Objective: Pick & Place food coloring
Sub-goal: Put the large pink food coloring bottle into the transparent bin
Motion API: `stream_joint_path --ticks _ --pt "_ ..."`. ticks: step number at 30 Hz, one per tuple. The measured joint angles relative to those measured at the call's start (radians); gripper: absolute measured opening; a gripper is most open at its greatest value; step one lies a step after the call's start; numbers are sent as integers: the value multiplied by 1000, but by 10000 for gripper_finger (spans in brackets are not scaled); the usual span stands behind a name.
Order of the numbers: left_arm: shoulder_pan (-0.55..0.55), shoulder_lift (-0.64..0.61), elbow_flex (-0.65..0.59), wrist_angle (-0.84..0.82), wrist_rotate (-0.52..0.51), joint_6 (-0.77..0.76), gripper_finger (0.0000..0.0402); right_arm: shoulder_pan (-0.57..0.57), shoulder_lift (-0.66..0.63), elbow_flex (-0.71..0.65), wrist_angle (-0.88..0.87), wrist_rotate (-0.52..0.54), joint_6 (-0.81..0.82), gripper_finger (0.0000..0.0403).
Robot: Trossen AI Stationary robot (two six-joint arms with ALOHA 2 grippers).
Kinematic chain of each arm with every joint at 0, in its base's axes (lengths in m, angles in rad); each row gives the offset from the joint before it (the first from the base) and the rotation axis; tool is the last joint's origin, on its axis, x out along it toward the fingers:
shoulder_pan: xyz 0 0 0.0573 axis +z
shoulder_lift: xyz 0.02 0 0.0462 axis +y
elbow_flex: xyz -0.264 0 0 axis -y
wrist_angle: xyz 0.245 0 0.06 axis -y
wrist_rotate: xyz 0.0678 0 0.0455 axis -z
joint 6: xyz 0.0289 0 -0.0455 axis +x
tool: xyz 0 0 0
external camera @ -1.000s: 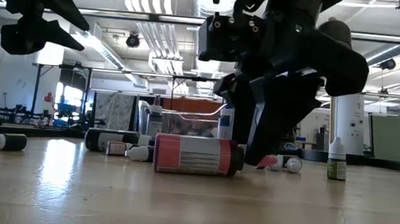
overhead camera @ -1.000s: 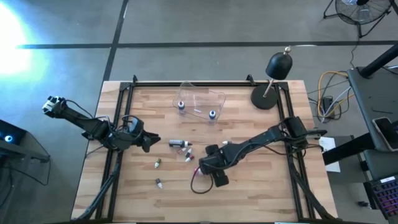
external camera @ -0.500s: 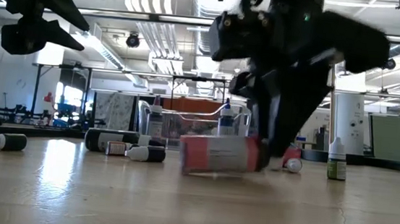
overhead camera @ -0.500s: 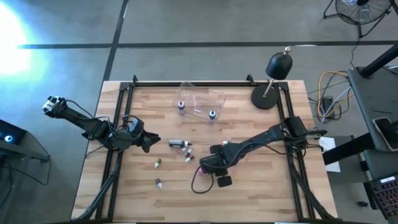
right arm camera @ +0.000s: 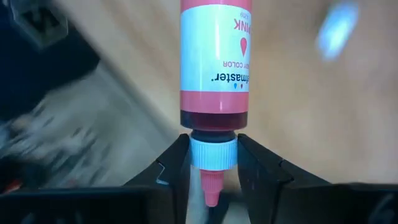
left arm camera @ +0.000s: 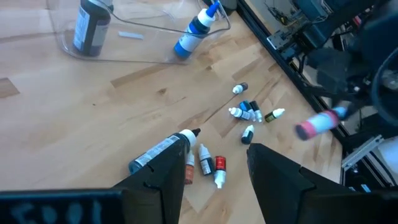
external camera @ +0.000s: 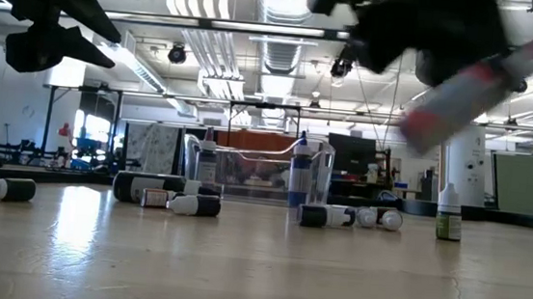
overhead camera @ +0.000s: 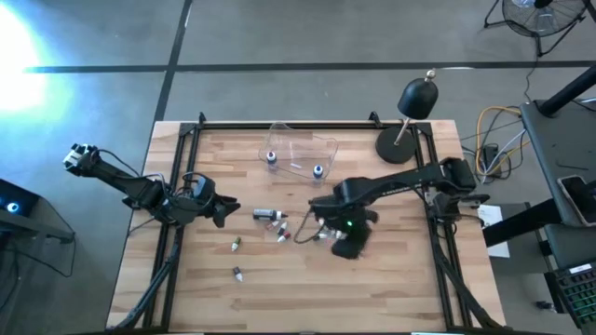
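Observation:
My right gripper is shut on a pink food coloring bottle with a white label, over the table's middle right. In the low view that bottle is blurred, high above the wood. My left gripper waits open near the table's left edge. Below it a dark bottle and small bottles lie on their sides. More small bottles lie farther right. Two blue-dark bottles stand in the clear tub. My right gripper pinches the pink bottle by its pale ribbed cap, one finger on each side. The bottle's body sticks out ahead of the fingers, in line with them. It is lifted clear of the table and tilted.
A black desk lamp stands at the far right corner. Two stray small bottles lie toward the near left. One small green bottle stands upright on the wood. Black rails run along the table's sides.
My right gripper has risen and moved toward the right side of the table, carrying the pink bottle. The bottle lay on its side on the wood a second ago, then tipped, and now hangs tilted in the air.

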Motion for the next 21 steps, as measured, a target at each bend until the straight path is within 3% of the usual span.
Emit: stream_joint_path --ticks 3,6,14,21 --pt "0 0 -6 0 -7 0 147 15 0 -40 -116 -130 30 97" --pt "0 0 -11 -1 -8 -5 147 38 0 -76 -254 -159 26 97" --pt "0 0 -11 0 -33 4 147 99 -4 -241 -246 -184 85 102" --pt "0 0 -11 0 -35 20 147 171 -2 -406 -240 -307 110 113"
